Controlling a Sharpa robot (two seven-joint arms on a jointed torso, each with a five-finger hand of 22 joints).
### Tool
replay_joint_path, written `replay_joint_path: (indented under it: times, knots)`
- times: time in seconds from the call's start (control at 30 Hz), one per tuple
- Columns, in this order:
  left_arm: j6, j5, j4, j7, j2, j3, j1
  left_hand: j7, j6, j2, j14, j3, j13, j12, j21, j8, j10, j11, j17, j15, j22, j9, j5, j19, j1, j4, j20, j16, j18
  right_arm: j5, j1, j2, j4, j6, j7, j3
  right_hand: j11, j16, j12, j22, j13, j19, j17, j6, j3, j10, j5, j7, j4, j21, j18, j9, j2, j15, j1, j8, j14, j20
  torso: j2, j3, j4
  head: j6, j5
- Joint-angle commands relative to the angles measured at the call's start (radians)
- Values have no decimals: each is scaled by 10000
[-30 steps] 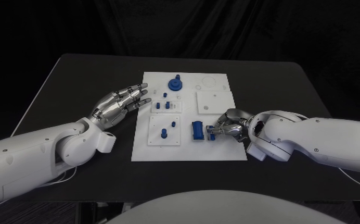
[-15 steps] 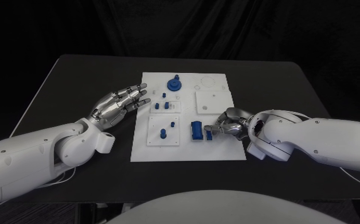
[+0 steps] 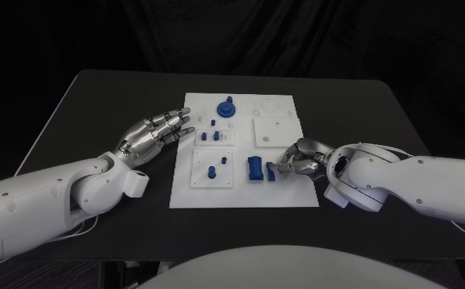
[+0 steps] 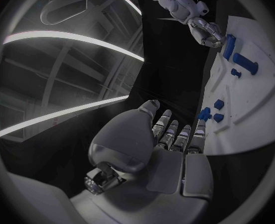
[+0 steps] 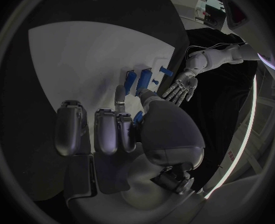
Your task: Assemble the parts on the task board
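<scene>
The white task board (image 3: pixel 281 191) lies mid-table. On it are a blue gear-like part (image 3: pixel 226 108), several small blue pegs (image 3: pixel 217 136) and an upright blue block (image 3: pixel 254 167). My right hand (image 3: pixel 302 162) sits at the board's right edge beside the block, fingers curled, pinching a small blue part (image 3: pixel 272 174) that shows between thumb and fingers (image 5: pixel 138 117). My left hand (image 3: pixel 155 134) hovers at the board's left edge, fingers spread and holding nothing. The left wrist view shows the left hand (image 4: pixel 172 144), the nearby pegs (image 4: pixel 206 114), the block (image 4: pixel 229 47) and the right hand (image 4: pixel 207 33).
A raised white square plate (image 3: pixel 277 131) occupies the board's right half, with ring outlines (image 3: pixel 269 107) behind it. Bare black table (image 3: pixel 107 107) surrounds the board on all sides. The right wrist view shows my left hand (image 5: pixel 184 86) beyond the blue block (image 5: pixel 145 79).
My right forearm has swung a little outward and nearer my body, while its hand stays by the blue block with the small part. The left hand has not moved.
</scene>
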Motion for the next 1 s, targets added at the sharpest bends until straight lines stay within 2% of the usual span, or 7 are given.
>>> replay_joint_path:
  times: [0.03,0.1,0.2,0.4,0.6,0.83,1.0]
  knots:
    - [126,32,31,97,-21,8,-19,35,35,49,-20,74,13,56,35,58,23,73,8,-25,-15,13,18,29,-74,-21,0,70,-78,-202,-35,-151,190,119,47,-2,-166,47,27,1918,2633,362,171,-415,-240,1057,-62,-217,-65,8,152,1024,89,-189,92,1183,638,-206,3,6,0,-2,18]
    - [120,32,32,101,-32,8,-21,35,39,49,-17,74,13,56,35,59,24,74,9,-25,-14,14,18,30,-74,-22,0,72,-78,-229,-55,-252,281,243,-15,-3,-199,44,27,1919,2633,363,164,-435,-277,1057,-118,-224,-66,8,149,1151,92,-189,101,1336,637,-214,-1,5,-1,-2,-1]
    - [112,32,32,110,-37,8,-23,35,39,49,-17,74,13,56,35,59,24,74,9,-25,-14,14,18,30,-74,-22,0,72,-78,-280,-81,-370,374,382,-101,-4,-297,49,27,1920,2633,365,169,-546,-446,1057,-349,-336,-30,8,149,1764,124,-262,119,2035,638,-285,-2,2,-2,-2,-22]
    - [121,32,17,112,-19,8,-27,37,44,39,-15,79,14,58,37,61,25,78,10,-24,-9,15,15,33,-77,-22,0,74,-77,-447,-114,-477,460,527,-200,-4,-401,50,27,1926,2633,373,168,-601,-601,1057,-601,-454,-58,21,144,2368,129,-349,227,2680,638,-359,5,2,-10,-2,-30]
    - [127,32,2,97,-9,8,-31,37,44,39,-15,79,14,58,37,61,25,78,10,-24,-9,15,15,33,-77,-22,0,74,-77,-497,-134,-474,449,658,-247,-4,-448,52,27,1931,2633,379,168,-618,-713,1057,-836,-506,23,34,140,2622,168,-392,176,2916,639,-401,-20,-8,-7,-2,-27]
    - [132,32,-9,83,-10,8,-35,37,44,39,-15,79,14,58,37,61,25,78,10,-24,-9,15,15,33,-77,-22,0,74,-77,-511,-157,-400,372,704,-322,-5,-458,46,27,1927,2633,375,155,-647,-762,1057,-1011,-517,50,21,142,2693,179,-403,168,2961,636,-413,-5,-3,-15,-2,-3]
    - [142,32,-11,81,-12,8,-38,37,44,39,-15,79,14,58,37,61,25,78,10,-24,-9,15,15,33,-77,-22,0,74,-77,-513,-177,-350,333,671,-423,-5,-463,51,27,1928,2633,376,165,-649,-762,1057,-1044,-521,54,23,142,2711,201,-405,177,2973,638,-416,5,-8,9,-2,-36]
